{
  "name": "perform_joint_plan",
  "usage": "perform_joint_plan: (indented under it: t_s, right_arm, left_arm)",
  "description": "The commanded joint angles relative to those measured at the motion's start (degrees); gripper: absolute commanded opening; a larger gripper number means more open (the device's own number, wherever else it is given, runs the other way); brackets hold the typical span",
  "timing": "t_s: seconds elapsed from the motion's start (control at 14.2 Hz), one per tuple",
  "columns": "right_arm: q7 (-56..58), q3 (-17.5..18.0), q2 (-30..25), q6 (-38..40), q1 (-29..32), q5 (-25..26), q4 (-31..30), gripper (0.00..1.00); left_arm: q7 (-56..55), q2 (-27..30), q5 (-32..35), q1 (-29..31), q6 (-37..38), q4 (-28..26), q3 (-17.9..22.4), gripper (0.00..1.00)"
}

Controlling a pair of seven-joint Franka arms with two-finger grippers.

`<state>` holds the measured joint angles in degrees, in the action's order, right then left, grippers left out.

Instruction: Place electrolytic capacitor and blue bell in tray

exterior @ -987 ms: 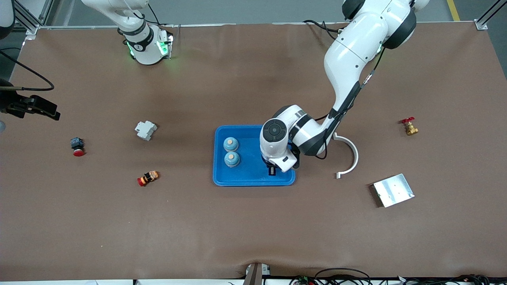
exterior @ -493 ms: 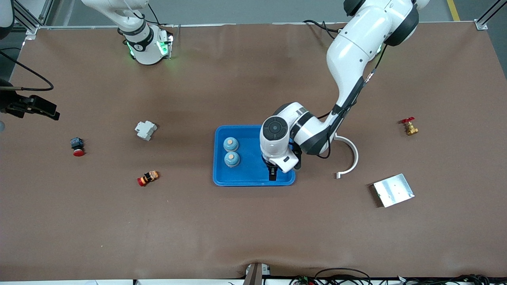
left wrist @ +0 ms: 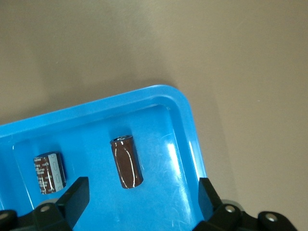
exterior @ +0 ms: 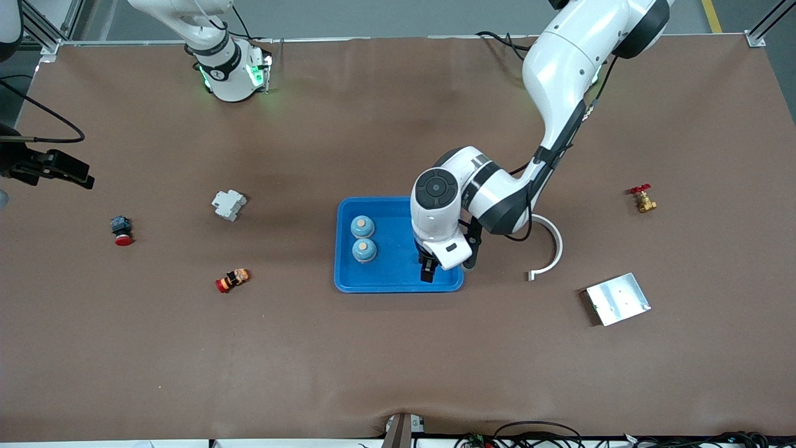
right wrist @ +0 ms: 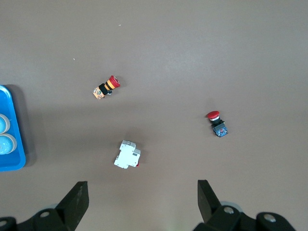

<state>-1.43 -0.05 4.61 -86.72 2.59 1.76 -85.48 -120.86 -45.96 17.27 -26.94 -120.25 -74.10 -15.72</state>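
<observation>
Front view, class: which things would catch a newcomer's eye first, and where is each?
The bright-blue tray at mid-table stands out, with two blue bells side by side in it. The left gripper hangs open over the tray's end toward the left arm, where two capacitors lie. The right arm waits.

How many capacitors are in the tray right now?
2. Both lie in the blue tray under the open left gripper: a brown capacitor and a darker capacitor beside it. The arm hides them from the front camera.
</observation>
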Motion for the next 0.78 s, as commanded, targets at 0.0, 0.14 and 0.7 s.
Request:
perform_joint_plan:
  t_s: [0.0, 0.14, 0.7]
  right_arm:
    - [-0.15, 0.05, -1.62, -0.29, -0.04, -0.09, -1.36, 1.0]
    - [-0.24, 0.14, -1.62, -0.2, 0.14, -0.09, -1.36, 1.0]
    - [0.56, 0.05, -1.62, 0.15, 0.31, -1.67, -1.18, 1.0]
  left_arm:
    - [5.79, 2.54, -0.92, 1.71, 1.07, -1.05, -0.81, 1.0]
    - [8.35, 3.59, -1.1, 1.98, 2.82, -1.05, -0.81, 1.0]
    - [24.24, 8.34, -1.98, 3.56, 7.65, -1.23, -0.81, 1.0]
